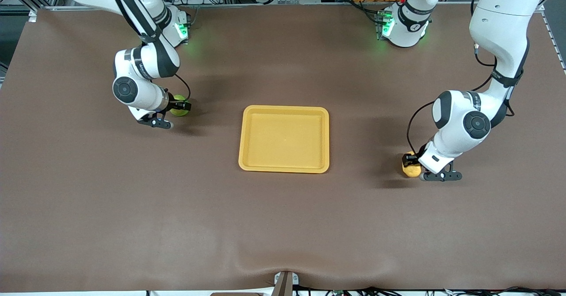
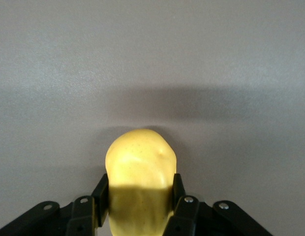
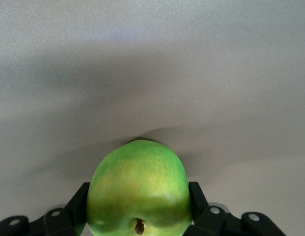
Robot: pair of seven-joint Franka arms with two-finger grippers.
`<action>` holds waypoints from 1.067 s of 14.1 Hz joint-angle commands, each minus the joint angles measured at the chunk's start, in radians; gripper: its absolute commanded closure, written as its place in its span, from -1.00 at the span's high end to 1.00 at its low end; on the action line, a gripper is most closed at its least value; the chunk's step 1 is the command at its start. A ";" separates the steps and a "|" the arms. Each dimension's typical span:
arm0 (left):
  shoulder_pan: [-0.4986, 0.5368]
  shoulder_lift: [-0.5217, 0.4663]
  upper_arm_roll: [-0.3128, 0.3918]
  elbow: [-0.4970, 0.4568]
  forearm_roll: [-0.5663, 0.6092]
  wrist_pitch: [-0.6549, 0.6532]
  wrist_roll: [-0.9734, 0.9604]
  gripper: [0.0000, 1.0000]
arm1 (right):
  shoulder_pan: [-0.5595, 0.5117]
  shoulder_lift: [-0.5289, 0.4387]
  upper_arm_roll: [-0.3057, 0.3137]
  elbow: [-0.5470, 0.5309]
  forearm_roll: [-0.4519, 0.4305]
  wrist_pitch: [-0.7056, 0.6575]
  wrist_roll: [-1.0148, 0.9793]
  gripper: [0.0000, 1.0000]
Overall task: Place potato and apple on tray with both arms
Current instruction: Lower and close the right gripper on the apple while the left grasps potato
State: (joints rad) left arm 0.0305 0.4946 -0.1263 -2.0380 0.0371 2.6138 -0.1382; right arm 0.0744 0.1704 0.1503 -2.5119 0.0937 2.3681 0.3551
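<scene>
Potato [image 1: 411,168] sits on the brown desk [image 1: 283,225] at four o'clock from the tray [image 1: 284,139], toward the left arm's end, gripped by the left hand [image 1: 410,162]. Tray lies mid-desk, bare. Apple [image 1: 178,109], at ten o'clock from the tray toward the right arm's end, rests on the desk, clenched in the right hand [image 1: 180,106]

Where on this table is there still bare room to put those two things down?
The tray at mid-table holds nothing, so its whole floor is free. Bare brown table also runs between the tray and the front camera's edge. It is crowded only at the ends: the right gripper is shut on the apple, and the left gripper is shut on the potato.
</scene>
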 commanded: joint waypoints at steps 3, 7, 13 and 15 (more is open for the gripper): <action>-0.003 -0.002 -0.003 0.015 0.012 0.008 -0.060 -1.00 | -0.008 -0.040 0.008 -0.008 -0.011 -0.039 0.013 -1.00; -0.003 -0.002 -0.003 0.015 0.012 0.008 -0.064 -1.00 | -0.008 -0.072 0.009 0.054 -0.009 -0.145 0.013 -1.00; -0.004 -0.002 -0.003 0.015 0.012 0.008 -0.066 -1.00 | -0.010 -0.069 0.009 0.139 0.003 -0.204 0.015 -1.00; -0.003 -0.010 -0.006 0.034 0.006 0.003 -0.067 -1.00 | -0.004 -0.068 0.011 0.153 0.011 -0.205 0.016 -1.00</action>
State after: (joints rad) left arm 0.0289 0.4946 -0.1279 -2.0229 0.0371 2.6163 -0.1796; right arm 0.0744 0.1111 0.1509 -2.3768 0.0961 2.1814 0.3553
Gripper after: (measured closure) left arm 0.476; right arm 0.172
